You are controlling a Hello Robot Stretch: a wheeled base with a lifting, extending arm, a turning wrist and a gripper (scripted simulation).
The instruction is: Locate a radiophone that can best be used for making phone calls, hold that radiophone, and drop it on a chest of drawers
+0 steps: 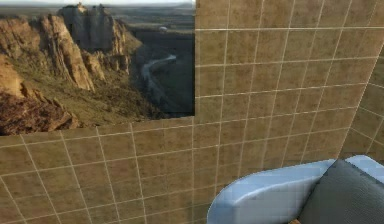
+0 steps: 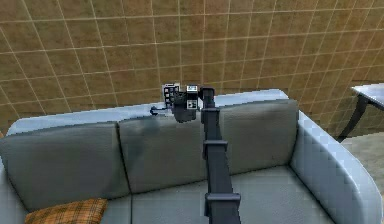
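My arm (image 2: 215, 160) rises as a dark bar over a blue-grey sofa (image 2: 150, 160). Its two white marker squares (image 2: 180, 94) stand level with the top of the sofa's back. Just left of them is my gripper (image 2: 160, 110), a small dark shape against the sofa's back edge. I cannot tell whether it holds anything.
A tan tiled wall (image 2: 190, 45) runs behind the sofa. An orange plaid cushion (image 2: 65, 212) lies at the sofa's left end. A pale table's corner (image 2: 368, 98) shows at the right edge. In the forward view a picture of a rocky canyon hangs on the wall, with the sofa's arm (image 1: 270, 195) below.
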